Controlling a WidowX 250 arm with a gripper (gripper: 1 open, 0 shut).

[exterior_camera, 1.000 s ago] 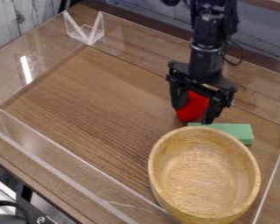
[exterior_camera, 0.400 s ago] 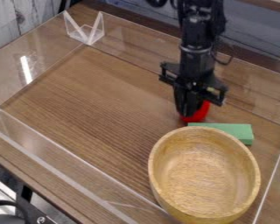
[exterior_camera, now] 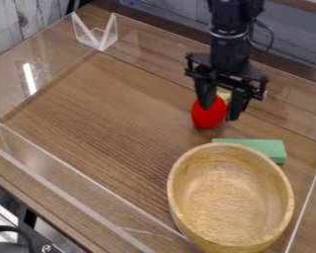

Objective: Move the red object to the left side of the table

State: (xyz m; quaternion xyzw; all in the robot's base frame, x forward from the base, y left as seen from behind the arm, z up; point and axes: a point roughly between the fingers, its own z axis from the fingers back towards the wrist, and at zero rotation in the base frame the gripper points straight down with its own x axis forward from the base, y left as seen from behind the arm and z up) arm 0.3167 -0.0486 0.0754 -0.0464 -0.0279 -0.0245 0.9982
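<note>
Nearest you: wooden bowl [exterior_camera: 231, 201], right part of the brown worktop [exterior_camera: 95, 117], looks empty. Just past its rim, green block [exterior_camera: 251, 150], lying flat. Beyond that, red object [exterior_camera: 209, 112], right of the worktop's middle, under your black hand [exterior_camera: 221, 99]. Fingers spread apart around or over it; you can't tell if they touch it. Farther back, clear acrylic piece [exterior_camera: 96, 32] in the far left corner.
</note>
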